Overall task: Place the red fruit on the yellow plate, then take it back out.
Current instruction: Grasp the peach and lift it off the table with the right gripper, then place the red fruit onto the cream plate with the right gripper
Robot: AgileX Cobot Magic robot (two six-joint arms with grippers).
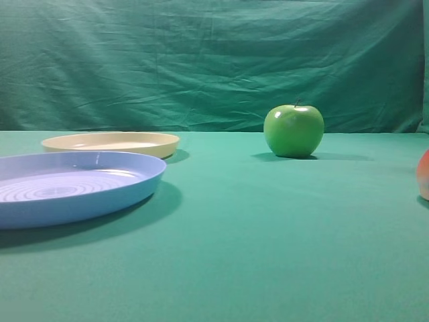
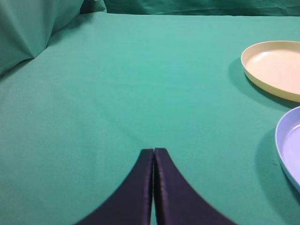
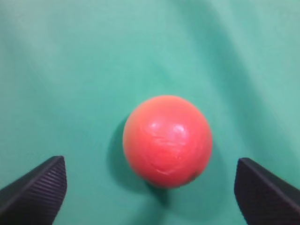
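Hovering wide-jawed right tool (image 3: 150,187) over the red fruit (image 3: 167,140) on the table (image 1: 268,255), probably pre-grasp: lower, close, carry left to the bare yellow plate (image 1: 111,142); left tool (image 2: 153,154) pressed closed.

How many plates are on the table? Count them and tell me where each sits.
2. The yellow plate sits at the back left of the green table; the light-blue plate lies just in front of it, nearer the camera. Nothing suggests another is hidden.

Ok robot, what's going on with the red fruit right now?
Right gripper open above red fruit. Left gripper shut, idle. Yellow plate empty. Nothing in the way.
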